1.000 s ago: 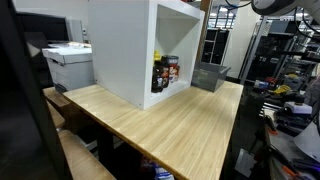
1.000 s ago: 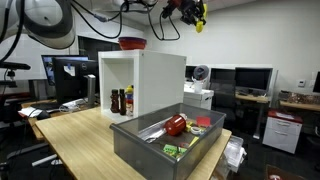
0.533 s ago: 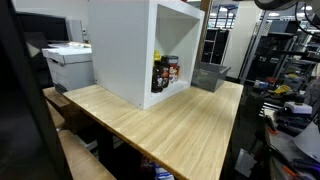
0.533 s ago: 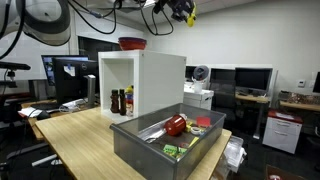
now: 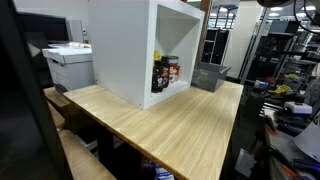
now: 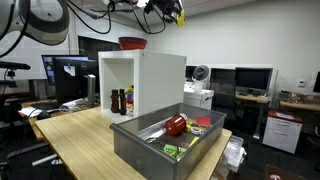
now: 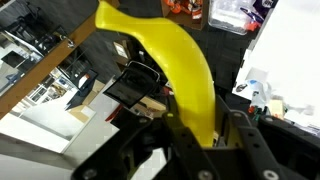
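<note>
We carry our tool high in the air, well above the desk, its fingers clamped on a yellow banana. In the wrist view the banana curves up from between the fingers. In an exterior view tool and banana hang above the white cabinet, near the red bowl on its top. Well below, a grey bin of assorted items stands on the desk.
</note>
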Available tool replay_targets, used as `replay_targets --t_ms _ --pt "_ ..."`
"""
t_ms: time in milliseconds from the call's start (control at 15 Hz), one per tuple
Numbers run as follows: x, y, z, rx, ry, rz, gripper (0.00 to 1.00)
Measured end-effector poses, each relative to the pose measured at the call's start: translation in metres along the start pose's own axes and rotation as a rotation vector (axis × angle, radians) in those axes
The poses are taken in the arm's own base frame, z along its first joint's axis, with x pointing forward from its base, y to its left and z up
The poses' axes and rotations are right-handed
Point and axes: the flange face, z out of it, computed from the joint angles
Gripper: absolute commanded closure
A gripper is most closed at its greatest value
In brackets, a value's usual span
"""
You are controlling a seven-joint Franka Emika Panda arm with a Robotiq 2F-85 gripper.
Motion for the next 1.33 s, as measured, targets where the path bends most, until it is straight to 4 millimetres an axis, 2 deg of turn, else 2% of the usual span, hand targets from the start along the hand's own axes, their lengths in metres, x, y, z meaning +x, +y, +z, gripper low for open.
replay_targets --t_ms 333,533,933,1000,1333 --pt "0.011 -0.024 -0.016 -0.007 0.036 -0.058 0.88" --pt "0.021 -0.034 -0.026 0.011 0.117 -0.137 0.88" --pt "0.033 -0.043 -0.039 0.035 0.237 -0.203 0.88" --pt "0.034 -0.043 -0.040 0.031 0.250 -0.200 0.63" --pt "0.035 -0.038 -0.040 0.017 0.273 -0.187 0.63"
